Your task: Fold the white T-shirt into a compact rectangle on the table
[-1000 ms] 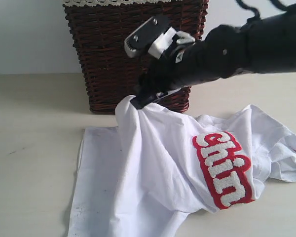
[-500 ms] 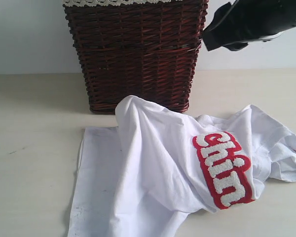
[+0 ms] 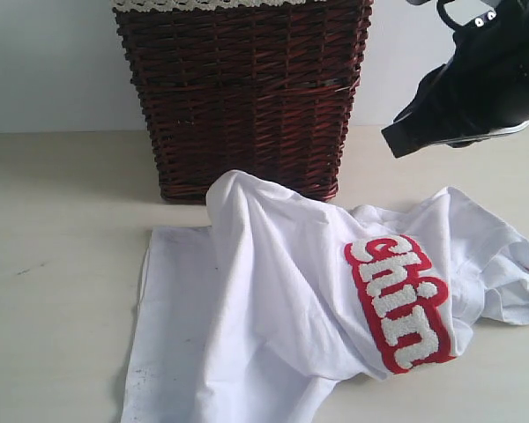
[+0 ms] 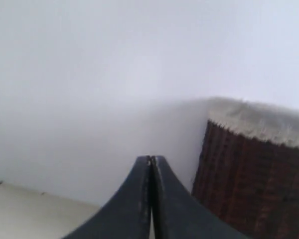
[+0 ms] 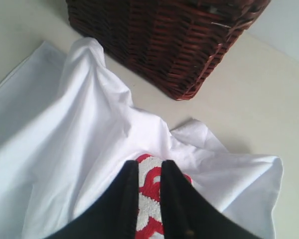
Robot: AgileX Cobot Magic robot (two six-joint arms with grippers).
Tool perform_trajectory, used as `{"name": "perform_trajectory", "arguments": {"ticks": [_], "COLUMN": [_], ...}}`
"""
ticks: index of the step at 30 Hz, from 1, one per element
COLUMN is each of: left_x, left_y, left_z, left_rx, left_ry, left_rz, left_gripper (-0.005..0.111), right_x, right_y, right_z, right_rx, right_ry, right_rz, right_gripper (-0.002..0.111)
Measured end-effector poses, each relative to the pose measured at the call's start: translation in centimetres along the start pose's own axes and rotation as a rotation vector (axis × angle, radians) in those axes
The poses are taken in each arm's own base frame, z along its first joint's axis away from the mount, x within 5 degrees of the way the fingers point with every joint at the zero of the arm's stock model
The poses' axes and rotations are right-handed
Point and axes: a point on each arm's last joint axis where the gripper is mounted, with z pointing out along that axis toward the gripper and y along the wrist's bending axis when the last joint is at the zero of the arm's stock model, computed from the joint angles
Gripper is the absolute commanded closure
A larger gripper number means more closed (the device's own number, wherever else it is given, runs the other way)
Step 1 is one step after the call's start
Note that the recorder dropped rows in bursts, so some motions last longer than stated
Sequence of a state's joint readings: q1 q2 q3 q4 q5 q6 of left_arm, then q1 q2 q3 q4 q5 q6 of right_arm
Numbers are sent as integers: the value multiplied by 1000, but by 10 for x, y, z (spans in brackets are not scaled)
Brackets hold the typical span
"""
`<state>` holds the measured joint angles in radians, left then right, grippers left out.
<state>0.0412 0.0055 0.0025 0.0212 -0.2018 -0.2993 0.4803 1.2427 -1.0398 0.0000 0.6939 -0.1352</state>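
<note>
The white T-shirt lies crumpled on the table in front of the basket, one peak of cloth standing up near the basket's foot. Its red-outlined lettering faces up on the right. My right gripper hangs high at the upper right, well clear of the cloth. In the right wrist view the right gripper has a narrow gap between its fingers with nothing in it, and the T-shirt and lettering lie far below. My left gripper is shut, empty, pointing at the wall beside the basket.
A tall dark brown wicker basket with a lace-trimmed liner stands at the back of the table, just behind the shirt. It also shows as the basket in the right wrist view and the basket in the left wrist view.
My right gripper has let go of the shirt's raised peak, lifted away to the upper right and narrowed its jaws. The peak stays standing. The left gripper has stayed shut.
</note>
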Motion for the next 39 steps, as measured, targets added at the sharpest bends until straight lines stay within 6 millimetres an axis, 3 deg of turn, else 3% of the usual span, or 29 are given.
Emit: {"name": "perform_trajectory", "arguments": {"ticks": [4,7,12,15,19,26,29,32,34,39], "left_x": [-4,-1,-4,-1,27,99,131,160,172,192], "left_y": [-3,-12,-44,-57,-54,-55,-63,-69,-71,-74], "left_z": [0,0,19,40,70,91,90,92,99,118], "left_rx": [37,141,399,504,482,540,553,525,475,409], "left_ry": [-38,14,309,553,820,1142,1233,1302,1325,1355], "left_rz": [-258,-263,-169,-101,-102,-137,-86,15,39,23], "left_gripper": [107,107,106,92,70,68,65,53,46,45], "right_x": [0,0,0,-1,-2,-4,-4,-4,-4,-4], "right_y": [0,-1,-1,-1,-1,-1,-1,-1,-1,-1], "right_z": [0,0,0,0,0,0,0,0,0,0], "right_rx": [4,6,7,7,9,6,6,6,6,6], "right_ry": [1,-1,-5,-9,-21,-43,-44,-44,-44,-42], "right_rz": [-5,-7,-7,-7,-7,0,0,0,0,0], "right_gripper": [93,93,93,93,93,93,93,93,93,93]}}
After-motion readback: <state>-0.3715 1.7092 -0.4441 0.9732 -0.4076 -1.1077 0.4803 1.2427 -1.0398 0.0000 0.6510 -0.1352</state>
